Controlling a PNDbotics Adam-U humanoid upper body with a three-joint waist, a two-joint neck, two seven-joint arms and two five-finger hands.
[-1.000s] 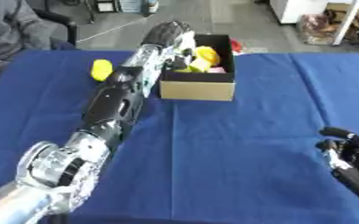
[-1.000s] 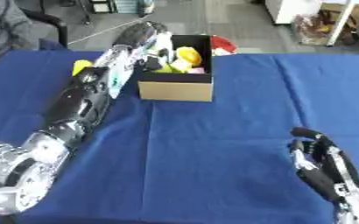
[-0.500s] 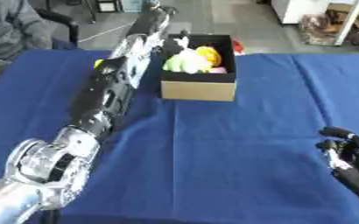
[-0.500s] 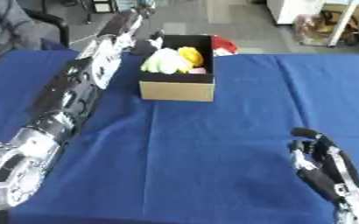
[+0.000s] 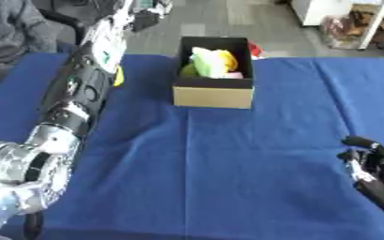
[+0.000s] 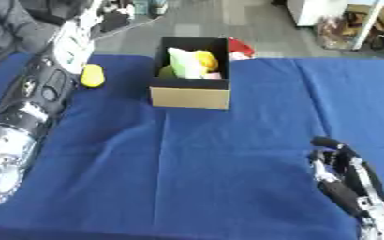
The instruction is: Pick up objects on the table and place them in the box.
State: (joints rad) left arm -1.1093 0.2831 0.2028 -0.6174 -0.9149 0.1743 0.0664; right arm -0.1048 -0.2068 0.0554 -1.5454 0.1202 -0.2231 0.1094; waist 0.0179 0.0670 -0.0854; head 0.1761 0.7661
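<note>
— Left eye view: what is seen along the left side?

— The left arm is stretched from the lower left corner diagonally up toward the far edge of the blue table. Its hand is carried past the top of the picture and is only partly shown in either view, so the set of its fingers cannot be told.

— And beside the arm?

— A yellow object is seen lying on the cloth just beside the upper forearm, to the left of the box and apart from it. It is shown best in the right eye view.

— Where is the box placed?

— The box is set upright near the far middle of the table, black inside with a tan front wall. A pale green item and a yellow item are held in it, with a bit of pink at the right. A red object is glimpsed just behind its far right corner.

— And at the right?

— The right hand is rested near the lower right corner, fingers relaxed and spread, nothing held.
</note>
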